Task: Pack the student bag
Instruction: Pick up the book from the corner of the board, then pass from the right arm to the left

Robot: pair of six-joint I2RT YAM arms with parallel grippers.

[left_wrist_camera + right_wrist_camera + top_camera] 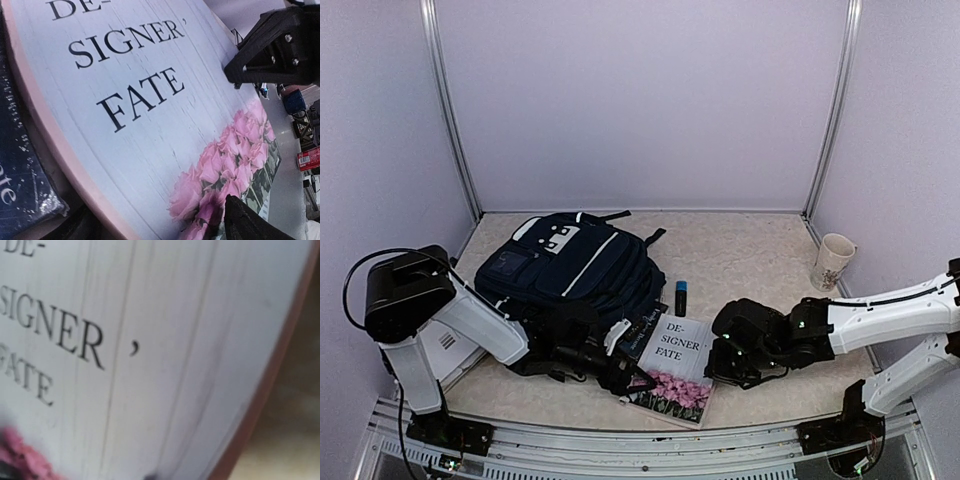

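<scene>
Two grippers meet at the white book nearest the arms. The left gripper is spread wide at its near-left corner. The right gripper is clenched at its right edge, possibly pinching the cover. A dark book lies partly beneath. Behind, a small blue tube sits beside the student bag, which is navy with white stripes and lies left of centre, its near side masked by the left arm. A mug stands far right.

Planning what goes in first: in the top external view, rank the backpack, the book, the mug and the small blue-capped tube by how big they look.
1. student bag, by far the largest
2. book
3. mug
4. blue-capped tube, the smallest
No two look close enough to leave unranked.
</scene>
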